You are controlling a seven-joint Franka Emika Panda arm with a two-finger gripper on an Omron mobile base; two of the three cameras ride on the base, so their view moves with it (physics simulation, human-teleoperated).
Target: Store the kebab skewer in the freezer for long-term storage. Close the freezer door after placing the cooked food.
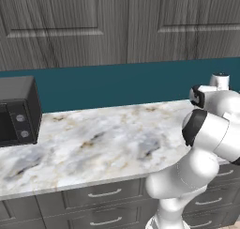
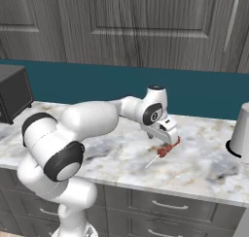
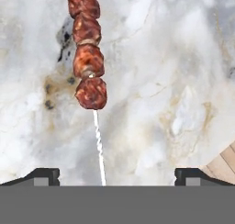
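The kebab skewer (image 3: 89, 58) runs off the top edge (its far chunks unseen).

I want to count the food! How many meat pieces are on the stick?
4 show on the kebab skewer, in a row along the stick: one at the hand view's top edge, two in the middle, one lowest by the bare stick. More may be hidden beyond the top edge.

Grey wood-grain cabinets (image 1: 117, 21) fill the top of both base views. Below them a teal wall band (image 1: 122, 85) crosses the frame. A marble table (image 1: 93, 143), white with grey and tan veins, spans the middle. Under it, at the bottom, sit dark grey drawers (image 1: 103, 195) with silver handles. A black microwave (image 1: 16, 110) stands at the left edge; a pale kettle (image 2: 240, 131) stands at the right edge of the right base view.
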